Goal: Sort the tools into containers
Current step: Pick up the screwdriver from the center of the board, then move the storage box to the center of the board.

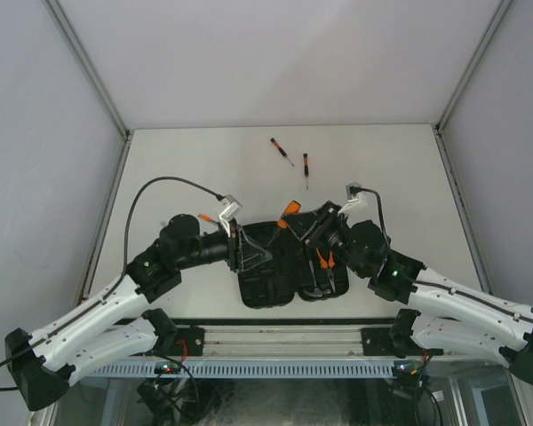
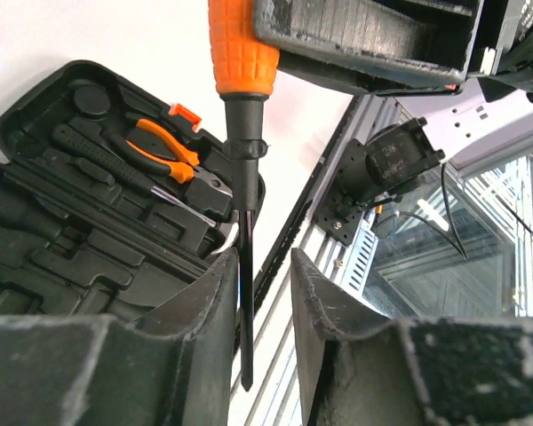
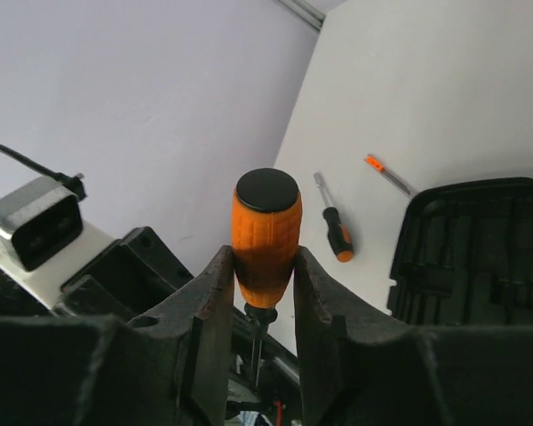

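Across the white table [image 1: 186,169], seen from overhead, the black tool case [image 1: 268,286] lay open at the near edge, between the two arms reaching in from either side. That view gave us the layout but hid the finger contact, which only the wrist cameras showed.

The right gripper [image 3: 262,259] was closed on the orange handle of a screwdriver [image 3: 265,222]. One finger pressed each side of the handle, and its black cap stood clear above the fingertips. The left wrist camera caught the same tool from its other end. Its thin dark shaft ran down between the fingers of the left gripper [image 2: 263,266]. Those jaws stood partly apart, with a clear gap between the shaft and one finger. The shaft appeared to lie along the other finger, though we could not tell whether it truly touched. We saw nothing clamped there. The screwdriver was held up in the air above the case, in none of its slots.

The left wrist camera looked into the case. A pair of pliers [image 2: 160,146] with orange grips sat in a moulded recess, and a black-handled hammer [image 2: 89,146] lay just beside it.

Beyond the case, well apart from it, two small tools lay on the table near each other: the nearer loose screwdriver [image 1: 306,169] and the farther loose screwdriver [image 1: 282,151]. The right wrist camera showed neither, and nor did the left.
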Robot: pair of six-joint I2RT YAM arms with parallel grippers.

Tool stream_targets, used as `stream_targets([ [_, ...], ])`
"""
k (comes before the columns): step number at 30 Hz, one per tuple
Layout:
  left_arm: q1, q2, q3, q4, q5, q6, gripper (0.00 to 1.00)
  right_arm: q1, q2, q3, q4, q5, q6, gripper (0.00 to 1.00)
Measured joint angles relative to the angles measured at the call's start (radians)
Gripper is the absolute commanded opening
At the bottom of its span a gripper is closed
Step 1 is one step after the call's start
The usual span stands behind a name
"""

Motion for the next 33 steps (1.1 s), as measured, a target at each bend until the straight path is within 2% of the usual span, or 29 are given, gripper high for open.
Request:
stream_targets([
  [8, 0.008, -0.005, 0.000, -0.027, -0.101, -0.011, 0.37, -0.010, -0.034, 0.002, -0.138, 0.034, -0.109, 0.05],
  [13, 0.067, 0.019, -0.006, -0.070, -0.172, -0.045, 0.37, -0.010, -0.039, 0.010, -0.267, 0.066, -0.175, 0.01],
  [18, 0.130, 0.039, -0.039, -0.122, -0.240, -0.079, 0.42, -0.010, -0.053, 0.010, -0.356, 0.075, -0.203, 0.00],
  [33, 0.179, 0.219, -0.101, -0.204, -0.368, -0.105, 0.41, -0.002, -0.063, 0.011, -0.453, 0.082, -0.214, 0.00],
])
